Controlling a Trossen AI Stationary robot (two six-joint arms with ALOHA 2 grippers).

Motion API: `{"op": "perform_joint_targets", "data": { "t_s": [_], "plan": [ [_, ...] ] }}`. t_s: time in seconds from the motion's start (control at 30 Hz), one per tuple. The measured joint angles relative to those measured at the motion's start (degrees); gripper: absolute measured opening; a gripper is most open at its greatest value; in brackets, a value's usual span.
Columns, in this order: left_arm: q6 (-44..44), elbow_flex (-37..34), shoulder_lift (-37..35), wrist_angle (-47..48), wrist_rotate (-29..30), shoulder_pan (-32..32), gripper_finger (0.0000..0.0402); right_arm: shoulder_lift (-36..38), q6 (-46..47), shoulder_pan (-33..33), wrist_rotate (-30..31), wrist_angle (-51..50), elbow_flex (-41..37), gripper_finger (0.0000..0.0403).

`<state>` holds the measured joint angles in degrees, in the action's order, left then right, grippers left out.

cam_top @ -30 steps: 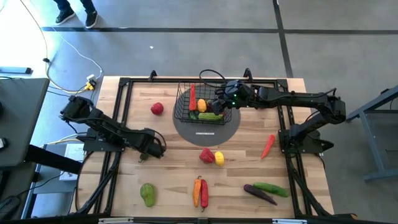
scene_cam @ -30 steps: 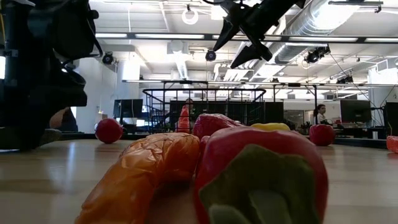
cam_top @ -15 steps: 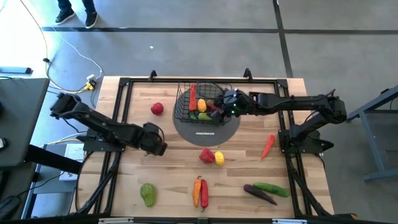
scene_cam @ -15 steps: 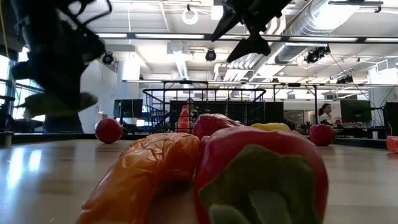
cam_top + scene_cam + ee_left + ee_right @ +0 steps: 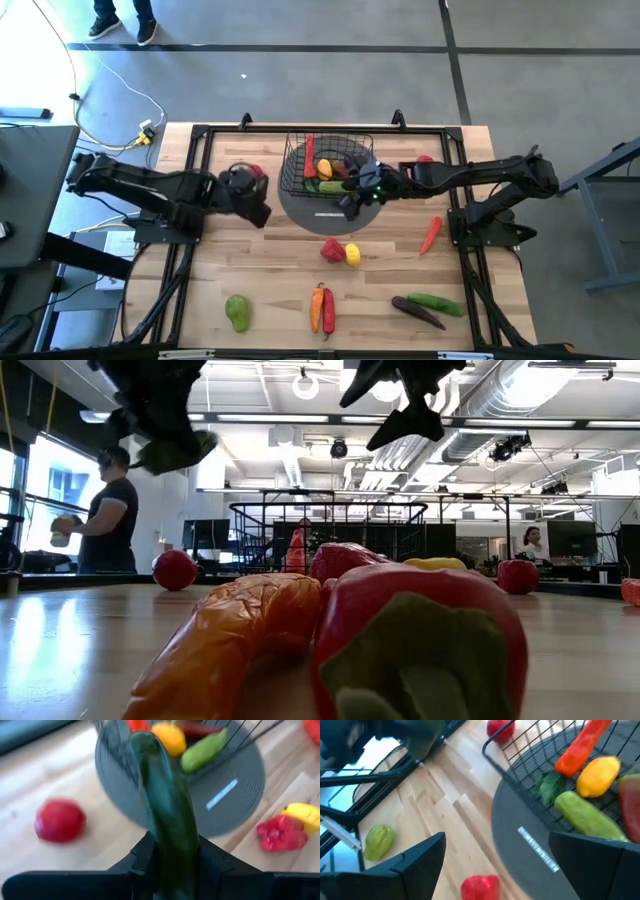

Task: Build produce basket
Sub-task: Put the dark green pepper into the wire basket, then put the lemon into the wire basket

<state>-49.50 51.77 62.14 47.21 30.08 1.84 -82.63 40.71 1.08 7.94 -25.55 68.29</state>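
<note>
No readable writing here, the mat's (image 5: 330, 212) white label (image 5: 223, 794) is just a blur. My left gripper (image 5: 170, 860) is clamped on a dark green cucumber (image 5: 167, 815), long axis pointing at the basket (image 5: 296, 172), hovering at its 9 o'clock. My right gripper (image 5: 492, 857) hangs spread wide at the basket's 4 o'clock.

Your left gripper (image 5: 262, 213), closed on a dark green vegetable (image 5: 167, 815), hangs just left of the basket (image 5: 325, 165), with the red tomato (image 5: 254, 172) close by on its far side. The right gripper (image 5: 352, 205), fingers spread, hovers over the near right edge of the grey mat (image 5: 330, 208), crowding that side of the basket. The basket's top is open but already holds several pieces. Nearer you, a red pepper (image 5: 332, 250) and a yellow lemon (image 5: 352, 254) sit just off the mat. The red tomato lies on the wood between the mat and the left frame rail.
</note>
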Motion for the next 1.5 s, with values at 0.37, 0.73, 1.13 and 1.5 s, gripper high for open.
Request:
{"op": "perform_joint_targets", "data": {
  "t_s": [0.37,0.73,1.13,1.5],
  "plan": [
    [21.34,0.94,0.86,-19.35,-8.73,-10.79,0.0080,0.00,9.78,2.61,0.02,-7.79,0.00,0.0354],
    [33.07,0.94,1.79,-31.47,-14.73,-19.26,0.0081,0.00,15.40,6.99,1.94,-8.98,0.00,0.0395],
    [36.64,0.94,11.26,-42.20,-21.38,-24.56,0.0097,0.00,25.96,10.78,2.94,-14.75,0.00,0.0399],
    [36.37,0.94,17.17,-44.42,-25.60,-27.12,0.0174,-0.04,36.85,14.10,2.79,-20.08,0.00,0.0399]
  ]
}}
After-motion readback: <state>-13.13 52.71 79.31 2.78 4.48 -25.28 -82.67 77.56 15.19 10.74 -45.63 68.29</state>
